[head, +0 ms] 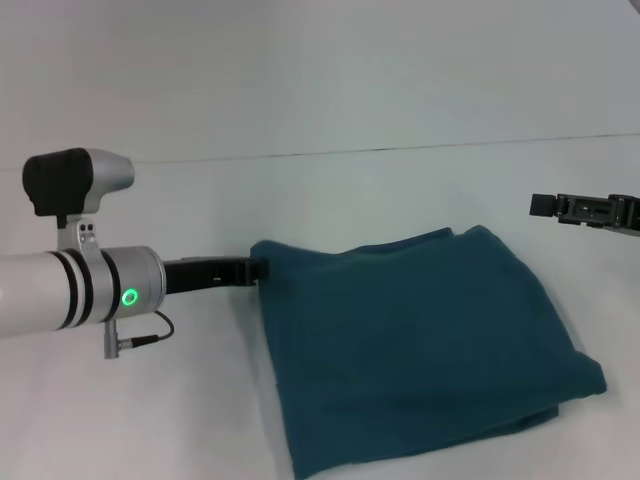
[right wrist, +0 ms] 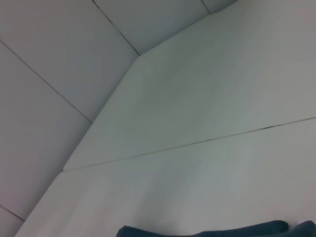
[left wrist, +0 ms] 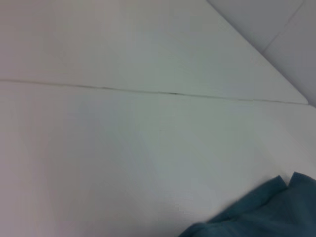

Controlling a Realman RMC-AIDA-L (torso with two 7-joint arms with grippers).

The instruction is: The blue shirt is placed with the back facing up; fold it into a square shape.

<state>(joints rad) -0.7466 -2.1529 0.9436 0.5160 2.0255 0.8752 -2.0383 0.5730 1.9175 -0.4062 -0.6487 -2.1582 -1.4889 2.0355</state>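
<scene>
The blue shirt [head: 420, 350] lies folded into a rough rectangle on the white table [head: 150, 420], in the middle right of the head view. Its layers are doubled along the near right edge. My left gripper [head: 250, 268] reaches in from the left and its tip is at the shirt's far left corner. My right gripper [head: 545, 206] hovers at the right edge of the head view, apart from the shirt and beyond its far right corner. A corner of the shirt shows in the left wrist view [left wrist: 266, 212], and an edge of it in the right wrist view [right wrist: 207, 231].
A thin seam [head: 400, 150] runs across the table behind the shirt. My left arm's silver forearm [head: 60, 290] lies over the left side of the table. White table surface stretches to the left of and behind the shirt.
</scene>
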